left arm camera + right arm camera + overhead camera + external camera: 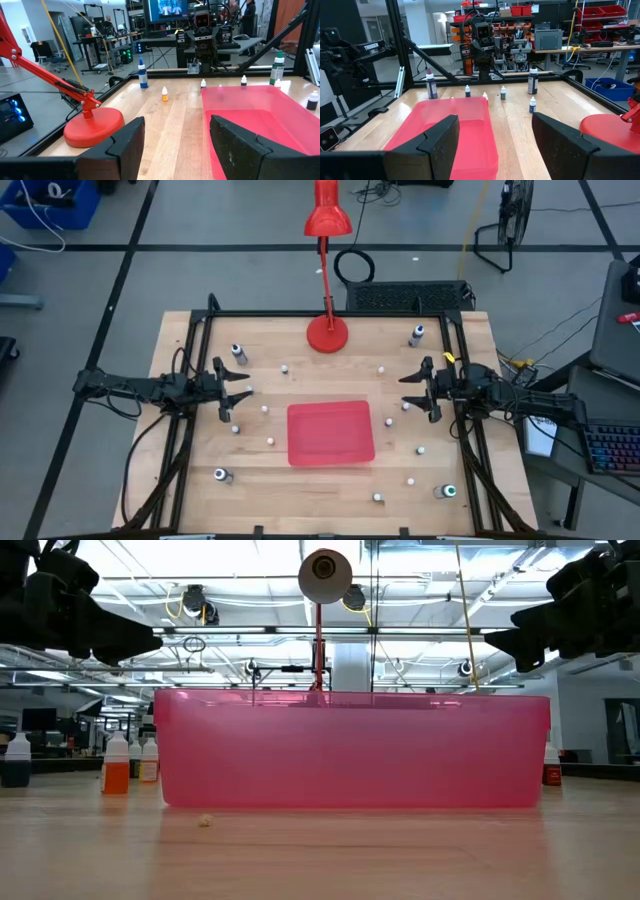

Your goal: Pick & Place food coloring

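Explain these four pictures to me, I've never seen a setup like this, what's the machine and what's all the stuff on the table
This is a robot with two dark arms at a wooden table. One picture looks straight down, one looks level across the tabletop, and two come from cameras on the arms' wrists.

In the middle lies a shallow red tray; at the back stands a red lamp. Scattered around are small food coloring bottles and a few bigger vials.

The left claw hangs at the table's left side, the right claw at its right side, facing each other. Both are open and hold nothing. No bottle is in the tray.
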### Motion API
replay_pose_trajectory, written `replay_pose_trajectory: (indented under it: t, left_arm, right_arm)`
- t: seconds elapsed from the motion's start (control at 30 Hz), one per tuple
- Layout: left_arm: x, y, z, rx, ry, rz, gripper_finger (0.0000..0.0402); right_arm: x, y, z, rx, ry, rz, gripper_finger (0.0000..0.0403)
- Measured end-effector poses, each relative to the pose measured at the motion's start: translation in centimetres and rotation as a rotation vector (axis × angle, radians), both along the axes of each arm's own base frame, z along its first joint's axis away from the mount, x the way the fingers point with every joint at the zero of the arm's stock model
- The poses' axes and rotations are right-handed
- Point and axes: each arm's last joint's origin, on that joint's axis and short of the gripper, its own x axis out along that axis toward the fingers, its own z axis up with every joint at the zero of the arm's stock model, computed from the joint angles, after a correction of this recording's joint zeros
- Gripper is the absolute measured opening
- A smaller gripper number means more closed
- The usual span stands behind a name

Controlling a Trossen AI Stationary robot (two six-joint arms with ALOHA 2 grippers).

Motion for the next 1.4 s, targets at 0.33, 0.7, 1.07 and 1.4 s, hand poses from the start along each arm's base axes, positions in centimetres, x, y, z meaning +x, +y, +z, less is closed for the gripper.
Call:
replay_pose_trajectory:
  t: [0.33,0.7,1.07,1.4]
  left_arm:
    - [0.0,0.0,0.01,0.0,0.0,0.0,0.0225]
    - [0.0,0.0,0.01,0.0,0.0,0.0,0.0225]
    - [0.0,0.0,0.01,0.0,0.0,0.0,0.0225]
    - [0.0,0.0,0.01,0.0,0.0,0.0,0.0225]
  right_arm:
    - [0.0,0.0,-0.01,0.0,0.001,0.0,0.0238]
    - [0.0,0.0,0.0,0.0,0.0,0.0,0.0238]
    - [0.0,0.0,-0.01,0.0,0.0,0.0,0.0238]
    - [0.0,0.01,-0.19,0.156,0.023,0.004,0.0238]
